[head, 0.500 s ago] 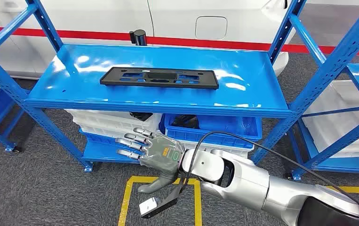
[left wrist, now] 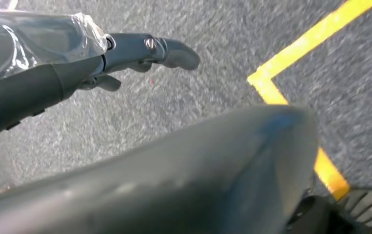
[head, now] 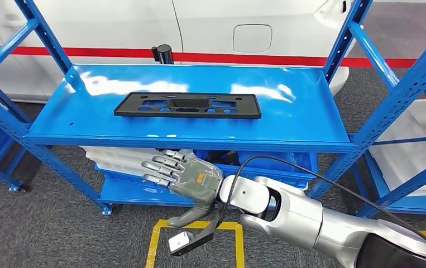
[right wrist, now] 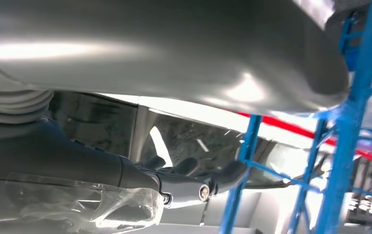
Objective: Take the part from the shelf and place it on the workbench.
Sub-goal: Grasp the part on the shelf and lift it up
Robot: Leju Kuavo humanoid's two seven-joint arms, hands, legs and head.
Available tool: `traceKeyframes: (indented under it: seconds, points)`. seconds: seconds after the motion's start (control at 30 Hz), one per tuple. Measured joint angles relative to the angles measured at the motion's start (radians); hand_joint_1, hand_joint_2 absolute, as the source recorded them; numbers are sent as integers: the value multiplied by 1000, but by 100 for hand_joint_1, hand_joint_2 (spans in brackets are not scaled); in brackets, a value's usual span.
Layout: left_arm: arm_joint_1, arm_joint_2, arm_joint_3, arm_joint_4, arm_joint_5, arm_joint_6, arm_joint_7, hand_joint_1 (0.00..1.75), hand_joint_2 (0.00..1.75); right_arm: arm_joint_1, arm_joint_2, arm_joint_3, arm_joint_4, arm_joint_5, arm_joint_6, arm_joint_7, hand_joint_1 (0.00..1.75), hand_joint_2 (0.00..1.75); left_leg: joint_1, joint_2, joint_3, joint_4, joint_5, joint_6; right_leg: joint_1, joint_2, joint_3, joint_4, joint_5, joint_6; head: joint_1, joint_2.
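Observation:
The part (head: 187, 105), a long flat black plate with cut-outs, lies across the middle of the blue shelf (head: 300, 111). My right hand (head: 185, 178) hovers just below and in front of the shelf's front edge, under the part, with its fingers spread and holding nothing. In the right wrist view the right hand (right wrist: 184, 187) points toward a blue shelf post (right wrist: 240, 170). My left hand (left wrist: 140, 53) hangs over the grey floor, thumb stretched out, with nothing in it.
White and blue bins (head: 127, 156) stand on the lower shelf. Blue uprights (head: 389, 106) frame the shelf, with more racks on both sides. A white car (head: 115, 28) stands behind. Yellow tape (head: 154, 240) marks the floor. A black post (head: 164, 53) rises behind the shelf.
The view has shifted, so the shelf sits lower in the picture. My right hand is now nearer the shelf's front edge, still spread and holding nothing.

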Motion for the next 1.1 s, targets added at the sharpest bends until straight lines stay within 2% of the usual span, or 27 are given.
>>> traceKeyframes:
  seconds: [0.07, 0.1, 0.13, 0.17, 0.2, 0.23, 0.27, 0.3, 0.33, 0.4, 0.43, 0.5, 0.53, 0.6, 0.63, 0.67, 0.7, 0.77, 0.8, 0.83, 0.9, 1.0, 1.1]
  points:
    - [0, 0, 0, 0, 0, 0, 0, 0, 0, 1, 0, -1, 0, 0, 0, 1, 0, 0, 10, 2, -89, 134, -49, -15, -3, 0, 13, -1, -13, 0, -1, 0]
    - [1, 0, 1, 0, 0, 0, 0, 0, 0, 2, 0, -1, 0, 0, -1, 2, 0, 0, 15, 2, -129, 183, -69, -22, -4, 1, 19, -1, -19, 2, -1, 0]
    - [3, 1, 1, 0, 0, 0, 0, 0, 0, 3, -1, -1, 0, 0, -1, 4, 0, 0, 20, 2, -158, 203, -73, -28, -5, 3, 27, -1, -27, 4, -1, 0]
    - [4, 1, 2, 0, 0, 0, 0, 0, 0, 4, -1, -2, 0, 0, -1, 6, 0, 0, 23, 3, -164, 181, -53, -32, -7, 4, 36, -1, -34, 7, -1, 0]
    - [5, 2, 3, 0, 0, 0, 0, 0, 0, 4, -1, -2, 0, 0, -1, 9, 0, 0, 26, 4, -155, 129, -14, -36, -10, 4, 46, -1, -42, 11, -1, 0]
    - [5, 2, 3, 0, 0, 0, 0, 0, 0, 4, -2, -4, 0, 0, -1, 11, 0, 0, 28, 5, -128, 47, 41, -39, -12, 5, 58, -1, -50, 16, -1, 0]
    - [4, 2, 4, 0, 0, 0, 0, 0, 0, 4, -2, -5, 0, 0, -2, 13, 0, 0, 28, 7, -103, -22, 85, -40, -13, 4, 69, -2, -57, 22, -1, 0]
    - [4, 2, 4, 1, 0, 0, 0, 0, 0, 3, -2, -6, 0, 0, -2, 14, 0, 0, 26, 8, -86, -72, 106, -37, -14, 4, 76, -3, -64, 28, -1, 0]
    - [3, 2, 4, 2, 0, 0, 0, 0, 0, 2, -2, -8, 0, 0, -2, 16, 0, 0, 24, 9, -75, -100, 118, -30, -13, 4, 80, -5, -71, 35, -1, 0]
    - [5, 1, 5, 2, 0, 0, 1, 0, 0, 2, -2, -12, 0, 0, -3, 18, 0, 0, 19, 9, -72, -102, 110, -10, -11, 4, 83, -5, -76, 47, 1, 0]
    - [6, 2, 6, 2, -1, 0, 1, 0, 0, 2, -2, -14, 0, 0, -3, 19, 0, 0, 19, 8, -67, -103, 115, -2, -11, 4, 84, -3, -78, 52, 2, 0]
    - [6, 2, 7, 3, -1, 1, 1, 0, 0, 1, -3, -18, 0, 0, -5, 22, 0, 0, 19, 6, -55, -105, 112, 12, -13, 3, 60, 52, -88, 57, 4, 0]
    - [5, 3, 7, 3, -1, 2, 1, 0, 0, 1, -3, -20, 0, 0, -6, 24, 0, 0, 19, 6, -48, -106, 107, 18, -14, 2, 28, 110, -104, 58, 5, 0]
    - [4, 3, 7, 3, -1, 3, 1, 0, 0, 5, -5, -21, 1, -1, -7, 29, 0, 0, 14, 6, -36, -107, 95, 26, -13, 2, -62, 254, -156, 59, 7, 0]
    - [5, 3, 7, 3, -1, 3, 1, 0, 0, 8, -6, -21, 1, -1, -8, 32, 0, 0, 11, 6, -29, -107, 88, 28, -13, 2, -101, 303, -173, 59, 7, 0]
    - [6, 3, 7, 3, -1, 3, 1, 0, 0, 10, -7, -21, 2, -2, -8, 34, 0, 0, 7, 5, -22, -107, 81, 30, -11, 2, -126, 319, -173, 56, 7, 0]
    - [7, 3, 7, 3, -1, 3, 1, 0, 0, 12, -9, -22, 2, -2, -8, 35, 0, 0, 3, 3, -12, -107, 74, 31, -9, 2, -127, 290, -145, 50, 7, 0]
    - [7, 3, 8, 3, -1, 4, 1, 0, 0, 12, -11, -25, 2, -3, -9, 37, 0, 0, -4, 1, 11, -108, 59, 32, 2, 2, -85, 145, -44, 28, 7, 0]
    - [6, 2, 8, 3, -1, 4, 1, 0, 0, 12, -12, -28, 2, -3, -9, 38, 0, 0, -6, 0, 21, -110, 53, 30, 10, 2, -61, 78, -12, 17, 6, 0]
    - [6, 2, 8, 3, -1, 4, 2, 0, 0, 11, -13, -31, 3, -4, -10, 40, 0, 0, -6, 0, 25, -113, 47, 26, 16, 2, -45, 36, 1, 9, 5, 0]
    - [4, 1, 8, 4, -2, 6, 3, 0, 0, 10, -13, -36, 4, -6, -11, 42, 0, 0, -2, 2, 31, -115, 42, 17, 22, 1, -36, 13, 1, 4, 4, 0]
    - [4, 0, 8, 4, -2, 7, 4, 0, 0, 8, -15, -39, 4, -7, -13, 43, 0, 0, -1, 4, 28, -82, 32, 4, 15, -1, -16, 0, 15, -1, 5, 0]
    - [0, 1, 8, 4, -2, 8, 4, 0, 0, 6, -15, -42, 4, -9, -13, 43, 0, 0, 7, 6, -42, 37, -9, -13, 9, -3, -5, -3, 8, -7, 3, 0]
